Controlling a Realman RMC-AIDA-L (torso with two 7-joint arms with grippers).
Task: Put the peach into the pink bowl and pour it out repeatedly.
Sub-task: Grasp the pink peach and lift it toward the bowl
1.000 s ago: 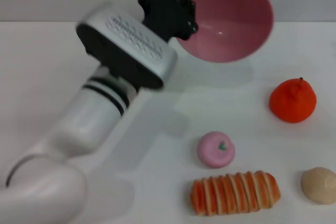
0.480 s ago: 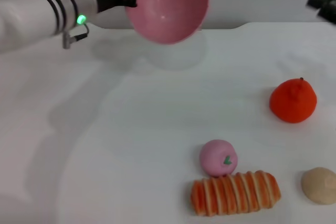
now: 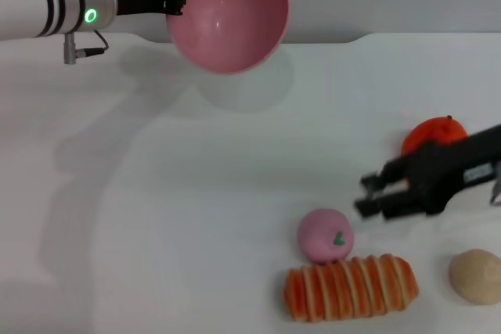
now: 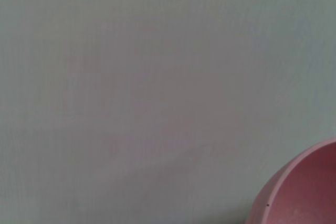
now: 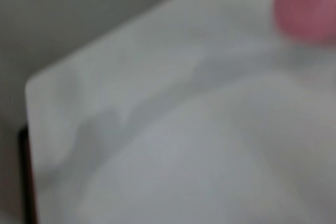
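The pink bowl (image 3: pixel 227 13) hangs in the air over the table's back edge, tilted with its empty inside facing me. My left gripper (image 3: pixel 178 1) is shut on its left rim. Part of the bowl's rim also shows in the left wrist view (image 4: pixel 307 192). The peach (image 3: pixel 324 235) lies on the table at front right and touches the striped bread. My right gripper (image 3: pixel 371 196) is open and empty, just to the right of the peach and a little farther back, not touching it.
A striped orange bread roll (image 3: pixel 350 287) lies right in front of the peach. An orange fruit (image 3: pixel 432 132) sits partly hidden behind my right arm. A beige lump (image 3: pixel 475 275) lies at the front right corner. The white table (image 3: pixel 196 217) runs left.
My right arm has come in from the right and its gripper now sits beside the peach. My left arm has carried the bowl a little to the left.
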